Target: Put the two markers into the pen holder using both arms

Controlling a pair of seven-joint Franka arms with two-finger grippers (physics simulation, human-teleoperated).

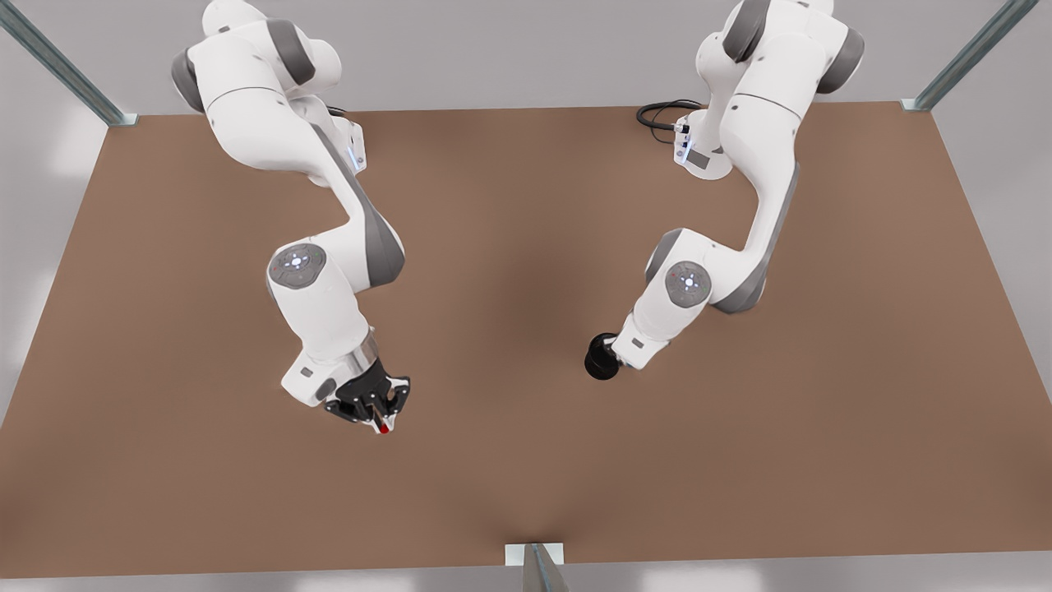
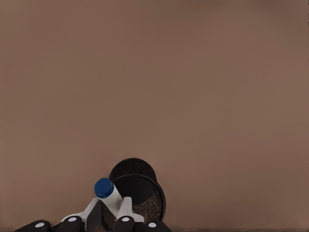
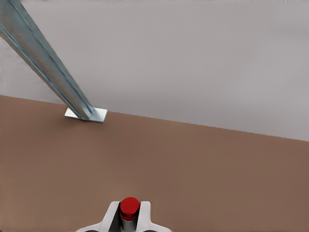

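L end effector (image 2: pixel 112 217): grips blue marker (image 2: pixel 108 193) above holder (image 2: pixel 157 195). R end effector (image 3: pixel 129 220): grips red marker (image 3: pixel 129 208), away from holder. Risk: off-centre release, marker hits rim.

Blue-capped marker (image 2: pixel 108 193): white barrel, dark blue cap, clamped between the left gripper's (image 2: pixel 110 212) fingers, tilted, directly over the pen holder's (image 2: pixel 145 186) open mouth.

Pen holder: small black cylindrical cup with a mesh-look wall, upright on the table, at about 4 o'clock from the table's centre in the front view (image 1: pixel 602 360).

Red-capped marker (image 3: pixel 129 208): red end showing, pinched in the right gripper (image 1: pixel 374 409), at about 8 o'clock from centre, well apart from the holder.
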